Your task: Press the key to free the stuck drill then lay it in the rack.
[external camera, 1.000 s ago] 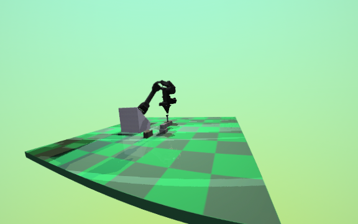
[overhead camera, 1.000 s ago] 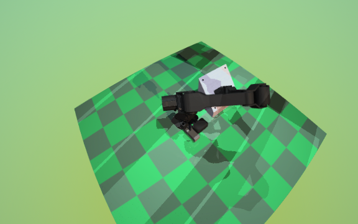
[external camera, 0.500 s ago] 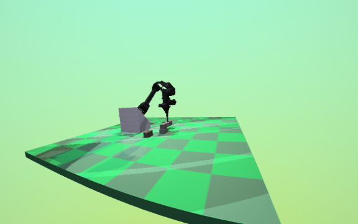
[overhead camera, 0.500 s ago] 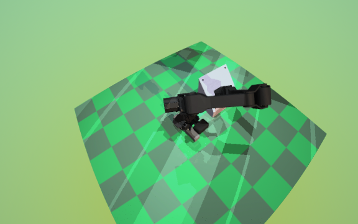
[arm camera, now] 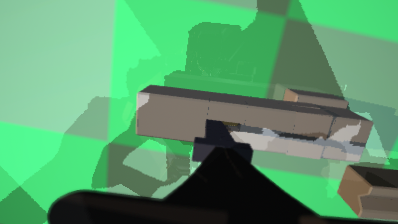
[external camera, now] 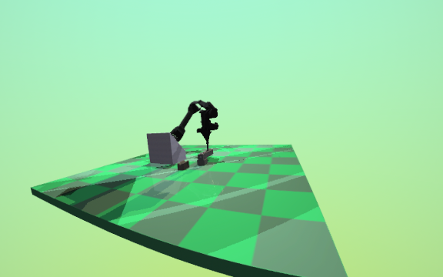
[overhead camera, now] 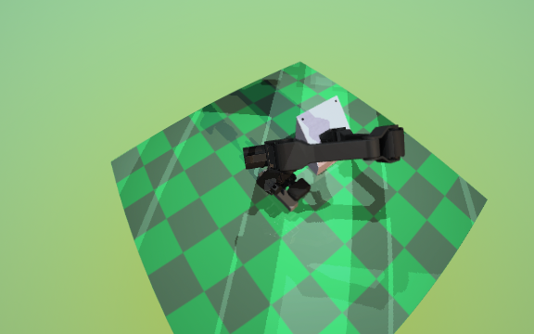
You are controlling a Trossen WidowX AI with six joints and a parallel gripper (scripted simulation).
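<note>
A long beige-grey block (arm camera: 167, 116) (external camera: 202, 159) lies on the floor; in the top view only its near end (overhead camera: 289, 202) shows clearly. A dark key (arm camera: 202, 150) (external camera: 208, 146) with a wide head stands upright from it, seen as a thin post in the exterior view. My gripper (arm camera: 222, 155) (external camera: 207, 141) is shut and empty, pointing down, its tips at the top of the key's head. The drill is not clearly made out; a narrow dark slot runs along the block. A notched brown block (arm camera: 382, 201), which looks like part of the rack, lies beside the long block.
Another small beige block (arm camera: 320, 100) lies on the far side of the long block in the wrist view. The exterior view shows a small brown block (external camera: 183, 165) near the large pale arm base (external camera: 160, 150) (overhead camera: 327, 111). The arm hides much in the top view.
</note>
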